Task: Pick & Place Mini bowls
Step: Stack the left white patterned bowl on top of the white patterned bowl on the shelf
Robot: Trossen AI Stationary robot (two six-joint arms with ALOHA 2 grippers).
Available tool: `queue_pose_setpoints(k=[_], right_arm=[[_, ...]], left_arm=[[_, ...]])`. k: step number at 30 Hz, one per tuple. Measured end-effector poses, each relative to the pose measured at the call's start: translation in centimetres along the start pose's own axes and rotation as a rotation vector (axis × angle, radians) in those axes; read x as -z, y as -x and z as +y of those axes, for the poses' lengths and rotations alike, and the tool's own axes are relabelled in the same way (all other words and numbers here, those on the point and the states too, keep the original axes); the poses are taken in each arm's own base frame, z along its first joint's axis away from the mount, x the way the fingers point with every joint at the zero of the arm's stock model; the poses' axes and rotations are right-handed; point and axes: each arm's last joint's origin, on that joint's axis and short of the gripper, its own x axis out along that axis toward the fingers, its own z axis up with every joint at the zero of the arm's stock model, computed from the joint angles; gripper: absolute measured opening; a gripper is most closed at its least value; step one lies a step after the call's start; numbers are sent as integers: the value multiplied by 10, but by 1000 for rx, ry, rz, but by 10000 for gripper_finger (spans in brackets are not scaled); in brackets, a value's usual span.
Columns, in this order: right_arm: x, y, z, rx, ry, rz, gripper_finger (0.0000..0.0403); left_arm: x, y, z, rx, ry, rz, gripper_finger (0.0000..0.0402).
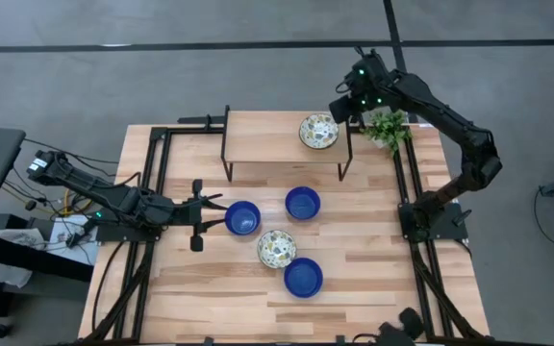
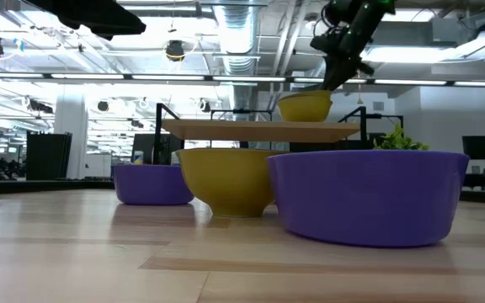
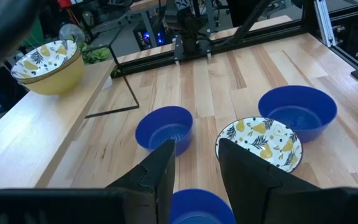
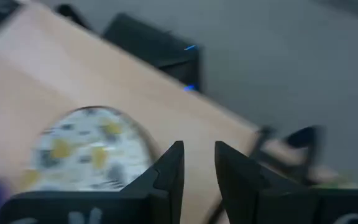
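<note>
**Right arm over the shelf bowl, left arm facing the blue one**

Looking straight down, the high view shows the right gripper (image 1: 344, 104) in the upper right of the frame, beside the cream-white floral ceramic bowl (image 1: 318, 131) on the raised wooden shelf (image 1: 267, 139). The left gripper (image 1: 200, 213) sits at centre left, fingers spread, just short of a glossy cobalt blue bowl (image 1: 242, 218). Two more blue bowls (image 1: 302, 203) (image 1: 303, 277) and a second floral bowl (image 1: 277, 248) lie on the pale wooden table (image 1: 373, 279) at frame centre. A small green plant (image 1: 389, 128) stands close to the right arm.

From table height, the low view fills its right half with the nearest blue bowl (image 2: 367, 195); the shelf bowl (image 2: 305, 106) shows at upper centre with the right gripper (image 2: 335, 77) just above its rim.

The left wrist view has the left arm's fingers (image 3: 160, 174) parted at the bottom edge, a blue bowl (image 3: 164, 129) ahead and the floral bowl (image 3: 259, 142) to its right.

The right wrist view shows that arm's fingers (image 4: 171, 168) slightly apart and empty, the shelf bowl (image 4: 87, 149) at lower left.

The risks, as I judge them: glossy rims could slip from a pinch; the closely grouped table bowls could be knocked by a finger; the plant and the shelf's dark legs crowd the right arm's path.
</note>
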Motion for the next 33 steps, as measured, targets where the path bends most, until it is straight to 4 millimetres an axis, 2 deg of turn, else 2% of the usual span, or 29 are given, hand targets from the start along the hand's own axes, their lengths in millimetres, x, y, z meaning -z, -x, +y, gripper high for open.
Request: queue_pose_setpoints(k=[5, 9, 17, 25, 30, 33], right_arm=[[1, 8, 11, 385, 138, -62, 79], [1, 1, 28, 603, 227, -94, 77], [3, -27, 58, 830, 373, -90, 48], [11, -59, 68, 964, 494, 2, 26], [12, -65, 69, 977, 517, 21, 18], [11, -61, 69, 988, 510, 6, 16]], left_arm=[[0, 0, 0, 0, 0, 0, 123], [0, 0, 0, 0, 1, 0, 123], [0, 0, 0, 0, 7, 0, 123], [0, 0, 0, 1, 11, 0, 123], [0, 0, 0, 1, 11, 0, 123], [0, 0, 0, 1, 11, 0, 123]])
